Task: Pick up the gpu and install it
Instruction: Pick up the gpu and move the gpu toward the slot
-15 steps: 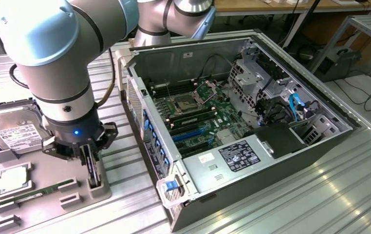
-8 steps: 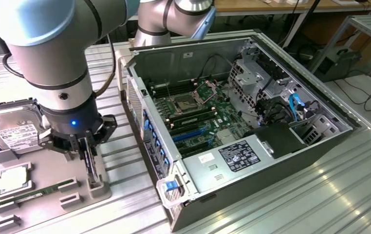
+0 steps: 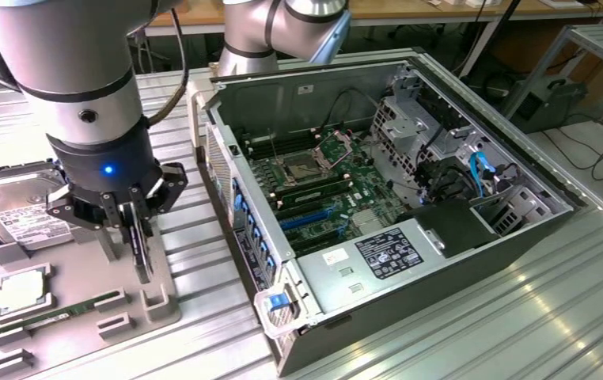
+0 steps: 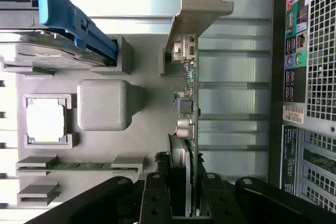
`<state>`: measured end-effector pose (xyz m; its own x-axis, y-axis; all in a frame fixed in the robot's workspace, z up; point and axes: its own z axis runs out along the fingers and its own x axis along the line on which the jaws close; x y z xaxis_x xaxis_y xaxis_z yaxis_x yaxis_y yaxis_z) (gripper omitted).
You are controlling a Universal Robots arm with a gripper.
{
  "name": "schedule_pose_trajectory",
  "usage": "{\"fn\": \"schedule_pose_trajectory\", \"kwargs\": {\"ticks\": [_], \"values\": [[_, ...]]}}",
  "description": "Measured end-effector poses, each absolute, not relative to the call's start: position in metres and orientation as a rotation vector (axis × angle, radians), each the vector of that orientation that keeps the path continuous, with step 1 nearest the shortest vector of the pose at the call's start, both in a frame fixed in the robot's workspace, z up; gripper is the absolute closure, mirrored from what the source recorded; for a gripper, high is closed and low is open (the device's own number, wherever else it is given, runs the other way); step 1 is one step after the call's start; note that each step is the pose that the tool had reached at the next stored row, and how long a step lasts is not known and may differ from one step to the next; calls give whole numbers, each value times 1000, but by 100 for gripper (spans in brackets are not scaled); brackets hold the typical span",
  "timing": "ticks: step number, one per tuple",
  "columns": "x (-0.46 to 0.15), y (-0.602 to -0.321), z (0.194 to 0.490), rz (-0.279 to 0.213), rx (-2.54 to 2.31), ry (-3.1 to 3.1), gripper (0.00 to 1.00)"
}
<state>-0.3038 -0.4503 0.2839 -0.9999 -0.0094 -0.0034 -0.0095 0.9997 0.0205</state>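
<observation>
At grey tray, upright gpu within closed pincer

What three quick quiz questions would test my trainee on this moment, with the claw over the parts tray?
1. True or false: the gpu is already seated inside the computer case.
2. Multiple choice: the claw is closed on A) the RAM stick, B) the gpu, C) the processor.
3. Fill in: the hard drive lies on the grey parts ___ beside the case.

Key: 1 false, the card stands on edge over the tray, outside the case; 2 B; 3 tray.
</observation>
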Motion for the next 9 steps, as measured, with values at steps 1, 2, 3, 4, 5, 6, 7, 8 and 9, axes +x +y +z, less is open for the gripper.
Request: {"fn": "schedule_pose_trajectory", "kwargs": {"ticks": [1, 2, 3, 4, 5, 6, 7, 8, 9], "values": [[-304, -450, 291, 32, -15, 3138, 72], [-304, -450, 301, 32, -15, 3138, 72], [-304, -450, 302, 32, -16, 3138, 72], [-304, -450, 304, 32, -16, 3138, 72], [-304, -450, 305, 32, -16, 3138, 72], [-304, -450, 307, 32, -16, 3138, 72], [-304, -450, 308, 32, -16, 3138, 72], [-304, -450, 309, 32, -16, 3138, 72], [-304, -450, 310, 32, -16, 3138, 72]]}}
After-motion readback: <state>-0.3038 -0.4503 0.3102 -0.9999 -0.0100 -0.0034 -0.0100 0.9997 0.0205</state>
